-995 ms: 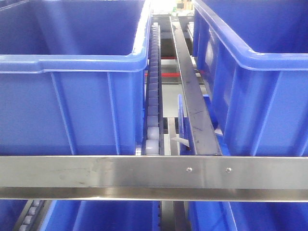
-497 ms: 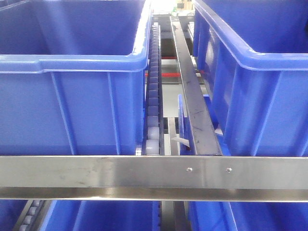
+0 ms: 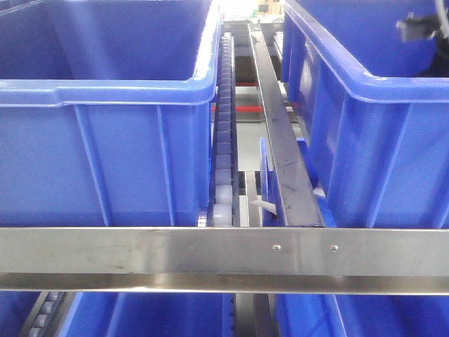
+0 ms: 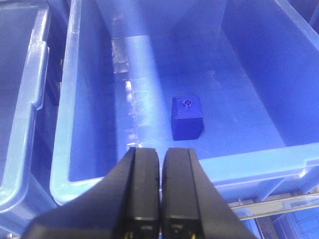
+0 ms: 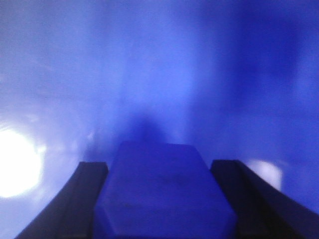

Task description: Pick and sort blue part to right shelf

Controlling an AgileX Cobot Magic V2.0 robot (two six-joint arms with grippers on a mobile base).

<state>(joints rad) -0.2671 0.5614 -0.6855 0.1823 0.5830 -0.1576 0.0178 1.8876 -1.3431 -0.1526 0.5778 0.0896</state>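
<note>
My right gripper (image 5: 159,199) is clamped on a blue block (image 5: 162,191), which fills the space between both fingers, over blurred blue plastic. My left gripper (image 4: 160,199) has its fingers pressed together on nothing, above the near wall of a blue bin (image 4: 89,99); a second blue cube (image 4: 187,117) sits on that bin's floor. From the front, a steel rail (image 3: 224,256) crosses before two bins; a dark piece of my right arm (image 3: 421,28) shows over the right bin (image 3: 365,140).
</note>
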